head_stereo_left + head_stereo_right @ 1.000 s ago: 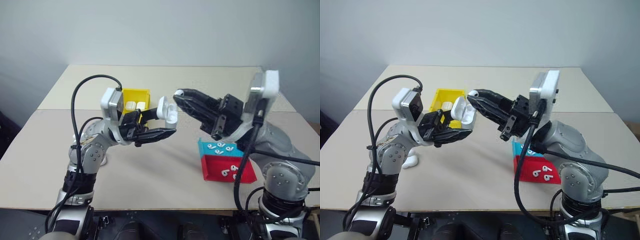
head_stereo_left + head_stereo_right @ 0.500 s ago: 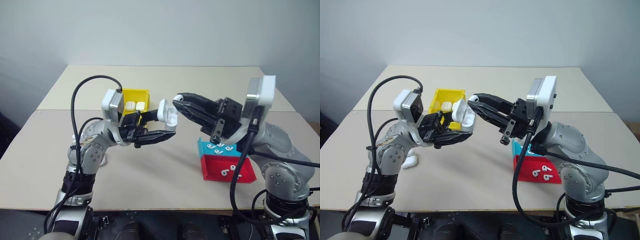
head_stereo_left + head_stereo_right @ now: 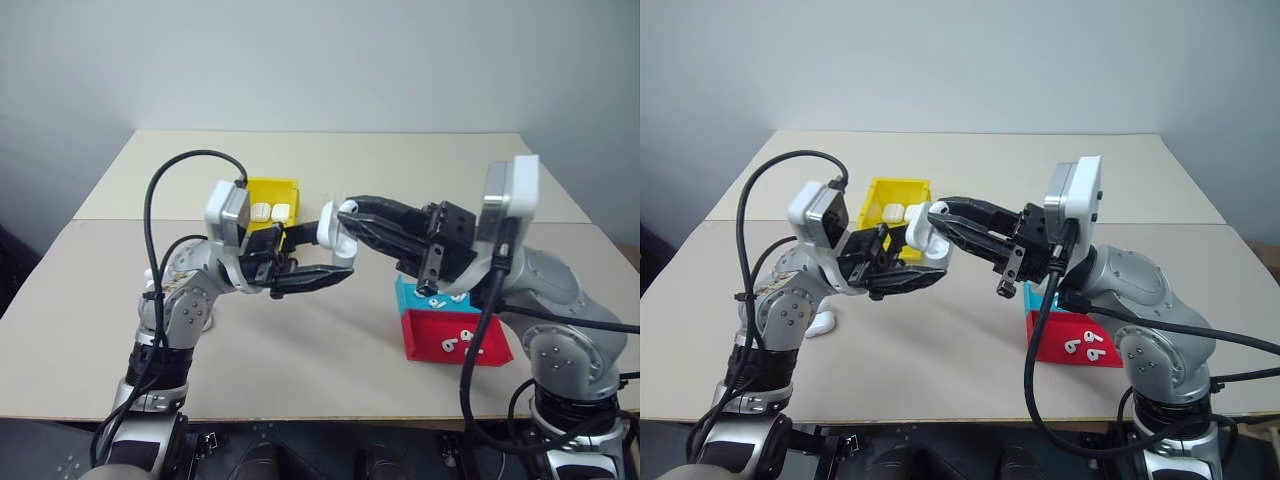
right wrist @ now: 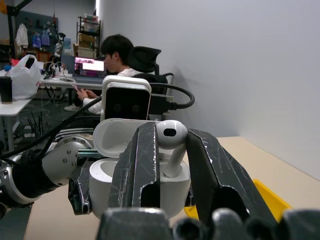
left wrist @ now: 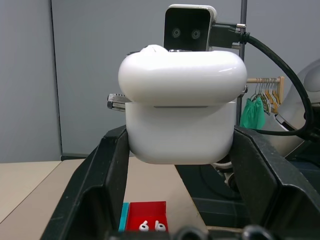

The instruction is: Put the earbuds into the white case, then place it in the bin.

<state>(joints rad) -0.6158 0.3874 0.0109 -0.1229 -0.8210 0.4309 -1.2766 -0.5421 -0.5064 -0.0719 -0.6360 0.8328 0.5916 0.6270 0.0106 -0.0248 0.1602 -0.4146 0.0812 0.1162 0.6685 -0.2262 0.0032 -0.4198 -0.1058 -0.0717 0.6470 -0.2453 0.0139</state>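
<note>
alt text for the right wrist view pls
The right gripper pinches a white earbud, stem down, over the open white case held by the left gripper. Behind, a person sits at a desk with a lit screen.

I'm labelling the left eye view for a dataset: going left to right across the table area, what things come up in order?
Yellow bin → white case held in the left gripper → teal tray → red tray.
</note>
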